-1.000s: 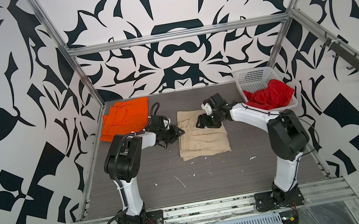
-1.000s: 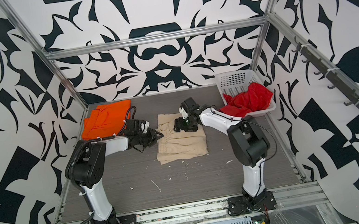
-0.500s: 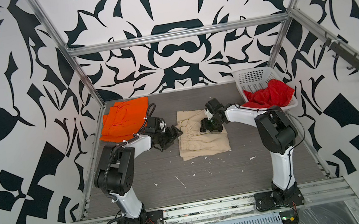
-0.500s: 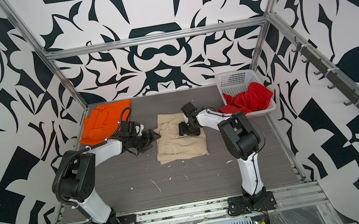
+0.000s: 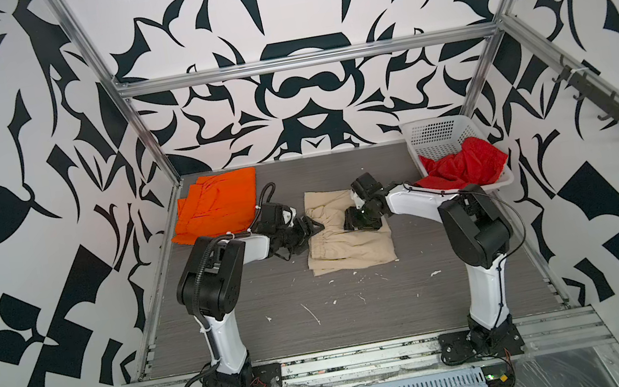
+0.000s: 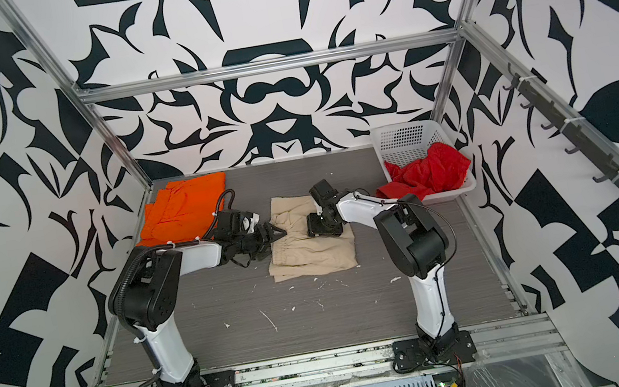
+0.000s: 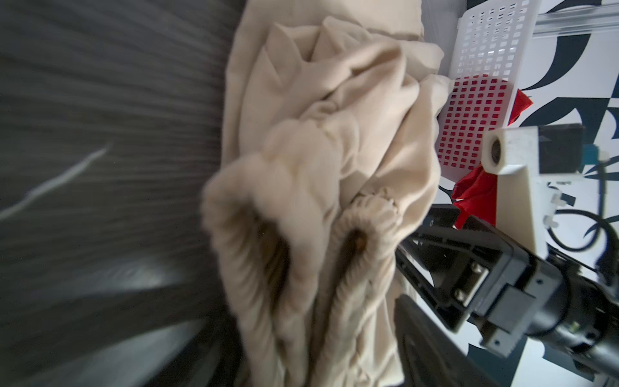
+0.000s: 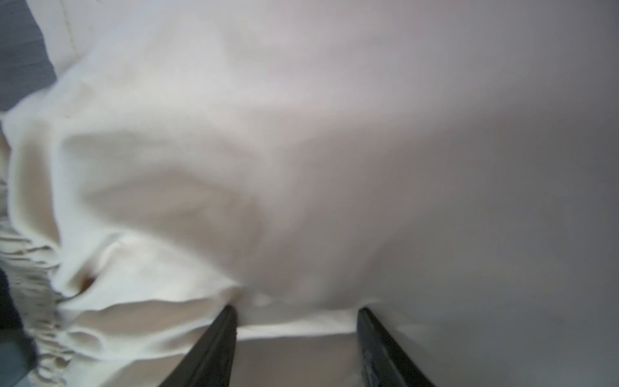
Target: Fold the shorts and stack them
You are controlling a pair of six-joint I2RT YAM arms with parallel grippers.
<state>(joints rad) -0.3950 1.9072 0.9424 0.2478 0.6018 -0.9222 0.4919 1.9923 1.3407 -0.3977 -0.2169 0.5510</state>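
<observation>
The beige shorts lie folded but wrinkled mid-table, the left gripper at their left edge with jaws too blurry to tell, the right gripper spread wide on their right, so a pinch may catch one layer and fold crooked; farther back lie orange shorts left, red shorts right in the basket.

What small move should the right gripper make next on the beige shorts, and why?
Probably close the right gripper on the beige shorts: its jaws stand apart with a cloth fold at their tips, and the left gripper is at the waistband.
</observation>
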